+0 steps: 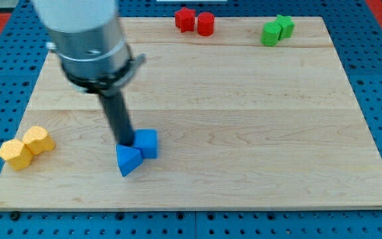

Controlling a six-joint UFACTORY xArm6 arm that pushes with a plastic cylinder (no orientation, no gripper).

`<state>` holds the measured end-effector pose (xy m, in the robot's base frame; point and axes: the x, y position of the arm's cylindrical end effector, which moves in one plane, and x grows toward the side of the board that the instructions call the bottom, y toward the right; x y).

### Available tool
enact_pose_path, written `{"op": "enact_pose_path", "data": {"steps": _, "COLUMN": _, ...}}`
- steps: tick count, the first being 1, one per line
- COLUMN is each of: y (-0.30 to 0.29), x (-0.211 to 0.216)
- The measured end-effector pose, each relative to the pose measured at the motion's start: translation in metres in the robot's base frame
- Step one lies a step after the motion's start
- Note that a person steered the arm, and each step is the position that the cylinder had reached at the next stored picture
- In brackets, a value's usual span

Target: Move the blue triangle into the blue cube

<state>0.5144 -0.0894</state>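
My tip (125, 143), a bare rod with no jaws, touches the blue triangle (128, 160), which is pressed against the blue cube (147, 143).

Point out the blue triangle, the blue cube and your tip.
blue triangle (128, 160): camera view, middle of its front face.
blue cube (147, 143): camera view, its top face.
my tip (125, 141): camera view, rod's lower end.

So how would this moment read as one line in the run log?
my tip: at blue triangle's top edge | blue triangle: touching blue cube | task: apparently done
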Motion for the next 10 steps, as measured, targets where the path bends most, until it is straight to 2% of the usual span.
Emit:
{"op": "enact_pose_path", "data": {"steps": 1, "y": 0.020, "x": 0.006}}
{"op": "enact_pose_path", "data": {"steps": 2, "y": -0.018, "x": 0.001}}
{"op": "enact_pose_path", "data": {"steps": 3, "y": -0.072, "x": 0.014}}
{"op": "enact_pose_path", "data": {"steps": 4, "y": -0.066, "x": 0.049}}
{"op": "enact_pose_path", "data": {"steps": 6, "y": 0.005, "x": 0.047}}
{"op": "enact_pose_path", "data": {"steps": 7, "y": 0.000, "x": 0.052}}
{"op": "enact_pose_path", "data": {"steps": 8, "y": -0.052, "x": 0.051}}
{"op": "enact_pose_path", "data": {"steps": 9, "y": -0.037, "x": 0.022}}
{"op": "enact_pose_path", "data": {"steps": 10, "y": -0.028, "x": 0.017}}
